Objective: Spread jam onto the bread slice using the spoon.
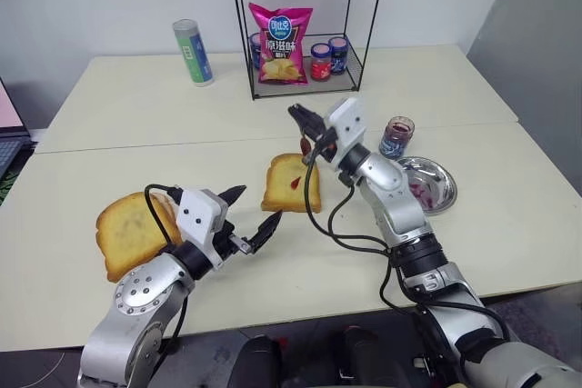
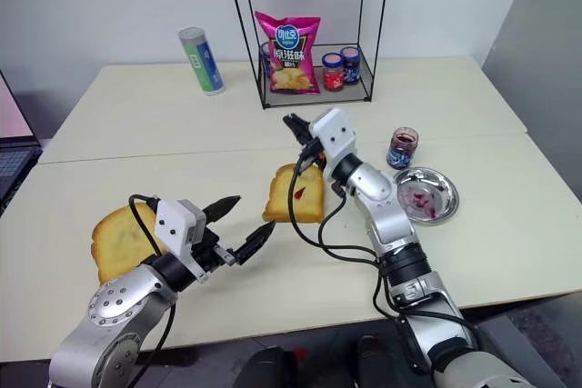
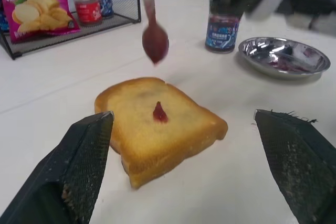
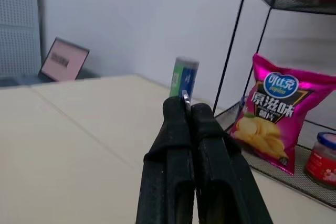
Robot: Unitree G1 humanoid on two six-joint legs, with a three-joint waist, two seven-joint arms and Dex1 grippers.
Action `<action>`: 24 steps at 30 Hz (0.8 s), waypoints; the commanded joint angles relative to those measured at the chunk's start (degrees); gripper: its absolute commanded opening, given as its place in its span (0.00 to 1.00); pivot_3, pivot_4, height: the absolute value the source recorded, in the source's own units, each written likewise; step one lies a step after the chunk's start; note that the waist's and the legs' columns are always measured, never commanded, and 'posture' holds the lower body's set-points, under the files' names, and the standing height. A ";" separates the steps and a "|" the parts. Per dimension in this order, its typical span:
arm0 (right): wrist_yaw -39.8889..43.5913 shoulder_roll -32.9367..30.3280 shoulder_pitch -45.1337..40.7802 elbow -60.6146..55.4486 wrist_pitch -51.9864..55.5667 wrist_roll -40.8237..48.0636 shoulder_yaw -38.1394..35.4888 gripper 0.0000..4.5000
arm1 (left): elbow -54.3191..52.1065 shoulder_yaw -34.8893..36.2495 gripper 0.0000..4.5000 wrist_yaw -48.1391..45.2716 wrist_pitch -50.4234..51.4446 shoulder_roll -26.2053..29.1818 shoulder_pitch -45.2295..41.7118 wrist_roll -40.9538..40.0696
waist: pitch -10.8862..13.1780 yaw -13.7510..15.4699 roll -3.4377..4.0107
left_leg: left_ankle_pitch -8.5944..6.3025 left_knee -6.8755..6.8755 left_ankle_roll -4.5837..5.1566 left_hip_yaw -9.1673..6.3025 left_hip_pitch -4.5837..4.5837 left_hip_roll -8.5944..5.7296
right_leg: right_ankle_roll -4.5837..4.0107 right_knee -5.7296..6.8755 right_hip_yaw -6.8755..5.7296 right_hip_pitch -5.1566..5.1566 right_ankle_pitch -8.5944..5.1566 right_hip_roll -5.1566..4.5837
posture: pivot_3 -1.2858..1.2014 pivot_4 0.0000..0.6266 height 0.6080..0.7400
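Note:
The bread slice [image 1: 289,190] lies at the table's middle with a small red dab of jam [image 3: 159,112] on top. My right gripper [image 1: 301,116] is shut on the spoon's handle. The spoon [image 3: 154,42] hangs bowl-down a little above the slice's far edge, its bowl coated with red jam. The jam jar [image 1: 397,136] with a blue label stands to the right, behind the steel dish [image 1: 440,195]. My left gripper [image 1: 261,203] is open and level, just left of the slice and near its front, holding nothing.
A larger pale toast [image 1: 127,233] lies at front left beside my left arm. The wire rack [image 1: 303,79] at the back holds a pink chips bag [image 1: 280,43] and three small jars. A green-blue can [image 1: 193,52] stands at back left. A laptop [image 4: 63,59] sits off the table's left.

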 commanded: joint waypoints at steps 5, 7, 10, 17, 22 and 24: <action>-6.26 5.15 0.55 -6.36 23.46 16.82 -10.37 0.00 | -2.40 0.54 1.00 -0.12 -0.57 0.62 0.04 -0.43 | 0.00 0.00 0.00 | 0.00 0.02 0.00 0.00 0.01 0.00 | -0.03 0.03 0.00 0.01 0.02 -0.03 | 0.52 0.24 1.00; -8.05 6.23 0.49 -5.82 26.59 19.54 -12.52 0.00 | -2.37 0.75 1.00 -0.27 -0.55 0.77 0.11 -0.54 | 0.00 0.00 0.00 | 0.00 0.02 0.00 0.00 0.00 -0.01 | -0.03 0.01 0.00 0.00 0.02 -0.03 | 0.52 0.24 1.00; -8.94 6.73 0.38 -4.41 28.95 21.54 -14.43 0.00 | -2.47 0.87 1.00 -0.32 -0.44 0.94 0.14 -0.67 | 0.00 0.00 0.00 | 0.00 0.00 0.00 0.01 -0.01 0.00 | -0.03 -0.01 0.00 0.00 0.02 -0.03 | 0.52 0.24 1.00; -10.60 8.89 0.29 -0.32 30.90 24.64 -17.78 0.00 | -2.89 0.88 1.00 -0.33 -0.43 1.58 0.54 -0.95 | 0.00 -0.07 0.00 | 0.00 -0.01 0.01 0.01 -0.02 -0.01 | -0.02 -0.02 0.00 -0.01 0.01 0.05 | 0.52 0.24 1.00; -11.52 10.24 -0.15 2.59 31.30 27.12 -19.91 0.00 | -2.79 0.64 1.00 -0.08 -0.44 1.66 0.19 -0.95 | 0.00 -0.03 0.00 | 0.00 -0.01 0.01 0.00 -0.03 -0.03 | -0.02 -0.03 0.00 -0.01 0.01 0.06 | 0.52 0.24 1.00; -11.18 10.28 0.03 3.77 30.97 27.16 -19.82 0.00 | -2.88 0.54 1.00 0.03 -0.48 1.59 0.23 -0.91 | 0.00 -0.07 0.00 | 0.00 -0.01 0.01 0.01 -0.04 -0.04 | -0.01 -0.06 0.00 0.00 0.01 0.06 | 0.52 0.24 1.00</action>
